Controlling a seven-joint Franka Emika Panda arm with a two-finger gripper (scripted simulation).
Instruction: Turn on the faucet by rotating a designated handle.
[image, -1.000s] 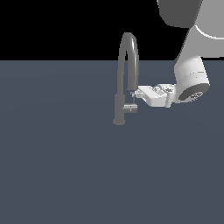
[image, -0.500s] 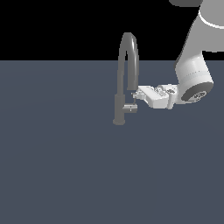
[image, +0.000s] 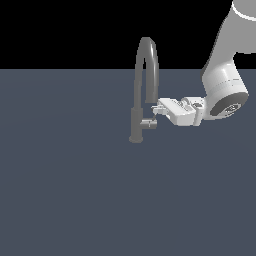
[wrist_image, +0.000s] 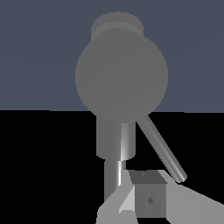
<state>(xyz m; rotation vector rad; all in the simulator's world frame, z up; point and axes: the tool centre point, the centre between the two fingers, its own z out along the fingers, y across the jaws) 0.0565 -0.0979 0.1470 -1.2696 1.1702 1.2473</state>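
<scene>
Gripper (image: 156, 109) level, fingertips at handle (image: 148, 122) on faucet (image: 142, 90) column, exterior view's right side; opening can't tell. Best to press near the silvery tip, sweep around the column axis, keep contact, avoid spout.

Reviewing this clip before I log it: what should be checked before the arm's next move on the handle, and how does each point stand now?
1. Faucet stands upright on the surface: ok.
2. Handle in sight, jutting from the column toward the exterior view's right: ok.
3. Gripper is level with the handle: not ok, it sits slightly above it beside the spout.
4. Gripper touches the handle: cannot tell.
5. Jaw opening: cannot tell; the wrist view shows only one finger clearly.
6. Arm is free of the spout: ok in the exterior view.
</scene>
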